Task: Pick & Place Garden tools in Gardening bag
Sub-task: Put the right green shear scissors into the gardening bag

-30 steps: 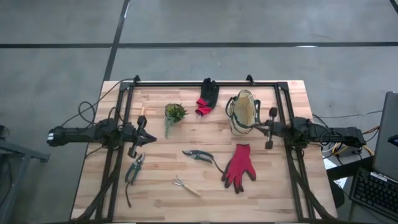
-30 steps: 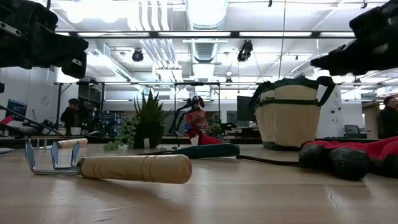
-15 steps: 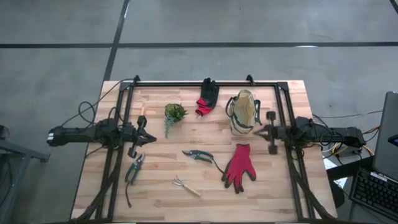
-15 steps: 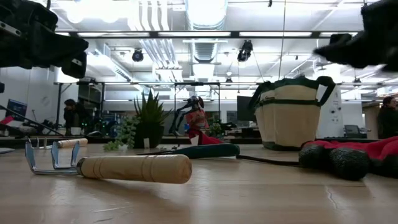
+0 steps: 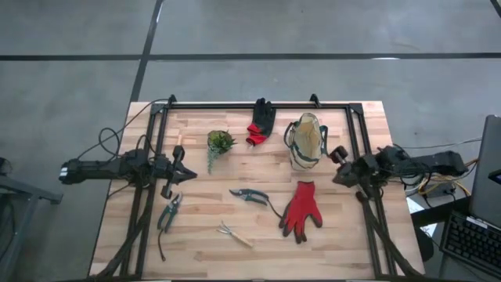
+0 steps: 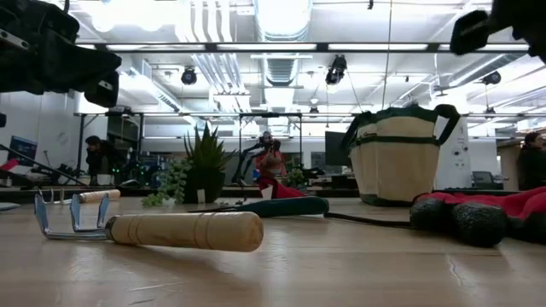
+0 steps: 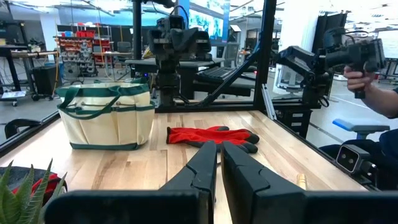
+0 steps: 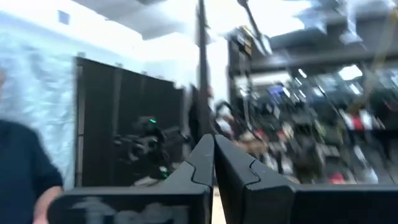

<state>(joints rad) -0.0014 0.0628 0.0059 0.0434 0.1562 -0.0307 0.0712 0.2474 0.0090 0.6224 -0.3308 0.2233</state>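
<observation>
The beige gardening bag [image 5: 307, 141] stands upright at the far right of the table and also shows in the left wrist view [image 7: 106, 118]. The red glove [image 5: 301, 210] lies flat near it. The black-and-red glove [image 5: 261, 121] lies at the far edge. Dark-handled pruners [image 5: 250, 195] lie mid-table, green-handled pruners [image 5: 168, 213] at the left, and the wooden-handled fork [image 5: 234, 234] at the near middle. My left gripper [image 5: 188, 171] hovers shut and empty at the left. My right gripper [image 5: 337, 168] is shut and empty, raised beside the bag's right side.
A small leafy plant [image 5: 220, 142] stands left of the black-and-red glove. A black frame [image 5: 258, 106] runs along the far edge and down both sides of the table. A person's sleeve [image 7: 379, 96] shows beyond the table's right edge.
My right gripper has risen, tipped upward and drawn back a little toward the table's right edge, away from the bag. Nothing on the table has moved.
</observation>
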